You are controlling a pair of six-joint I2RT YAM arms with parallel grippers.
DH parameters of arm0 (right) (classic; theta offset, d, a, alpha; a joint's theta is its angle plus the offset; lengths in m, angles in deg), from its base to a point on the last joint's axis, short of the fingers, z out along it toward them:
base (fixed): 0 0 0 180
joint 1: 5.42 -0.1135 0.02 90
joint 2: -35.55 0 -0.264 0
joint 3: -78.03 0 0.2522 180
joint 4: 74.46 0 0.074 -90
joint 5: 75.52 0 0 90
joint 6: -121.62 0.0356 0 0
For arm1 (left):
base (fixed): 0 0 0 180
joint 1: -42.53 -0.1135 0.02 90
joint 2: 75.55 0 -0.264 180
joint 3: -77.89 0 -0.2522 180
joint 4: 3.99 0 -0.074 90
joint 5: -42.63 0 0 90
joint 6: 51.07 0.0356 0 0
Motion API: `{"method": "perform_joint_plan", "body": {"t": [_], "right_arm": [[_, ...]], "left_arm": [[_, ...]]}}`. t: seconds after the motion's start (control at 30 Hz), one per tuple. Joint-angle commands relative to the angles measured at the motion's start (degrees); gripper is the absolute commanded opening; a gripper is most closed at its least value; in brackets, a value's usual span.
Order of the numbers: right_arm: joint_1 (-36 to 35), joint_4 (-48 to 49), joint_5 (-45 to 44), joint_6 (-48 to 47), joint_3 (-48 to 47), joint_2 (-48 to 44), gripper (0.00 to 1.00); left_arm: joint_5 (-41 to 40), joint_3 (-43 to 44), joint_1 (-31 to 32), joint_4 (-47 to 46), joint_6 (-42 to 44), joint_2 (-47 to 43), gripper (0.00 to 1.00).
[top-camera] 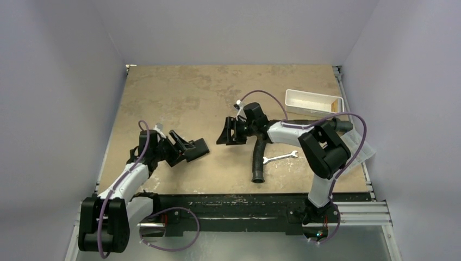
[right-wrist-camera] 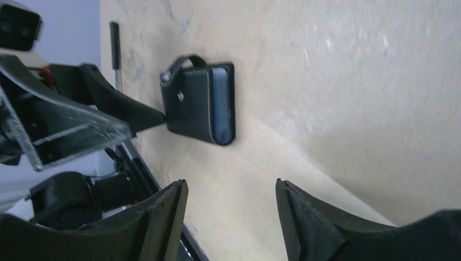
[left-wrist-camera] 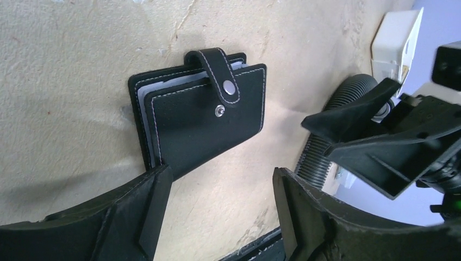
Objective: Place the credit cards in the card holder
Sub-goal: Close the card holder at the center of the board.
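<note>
Tan counter [top-camera: 179, 98], mottled. Black ribbed hose [top-camera: 259, 160] lies by the right arm. White tray [top-camera: 312, 101] sits at the far right. Left hand [left-wrist-camera: 222, 174]: fingers apart, empty, one tip at the lower corner of the card holder [left-wrist-camera: 201, 117]. Right hand [right-wrist-camera: 231, 187]: fingers apart, empty, facing the holder from the other side. Holder flat on the counter between both hands, strap unsnapped, pale edges between its covers. Silver wrench [top-camera: 280, 157] beside the hose.

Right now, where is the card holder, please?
The card holder lies on the table left of centre in the top view, by the left gripper's tips.
</note>
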Motion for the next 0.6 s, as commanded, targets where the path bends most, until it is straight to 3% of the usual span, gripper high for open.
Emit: {"method": "perform_joint_plan", "body": {"t": [0.0,0.2,0.37,0.47,0.57], "right_arm": [[-0.18,1.82,-0.42,-0.44,5.60,-2.85,0.70],[-1.60,8.96,2.48,5.51,10.66,-2.31,0.70],[-6.61,27.23,4.19,20.69,12.55,2.44,0.68],[-9.96,34.65,1.60,29.36,12.32,4.96,0.63],[-10.96,37.68,-1.02,34.45,11.20,7.21,0.58]], "left_arm": [[-0.36,-2.11,0.97,-6.23,-0.36,-2.48,0.73],[-2.99,-4.09,5.39,-8.51,-3.52,-1.86,0.73],[-6.56,-4.44,9.97,-7.51,-6.78,-3.11,0.73],[-9.06,0.18,9.91,-1.79,-3.82,-4.71,0.73],[-9.20,8.64,7.91,3.93,1.68,-0.53,0.74]]}}
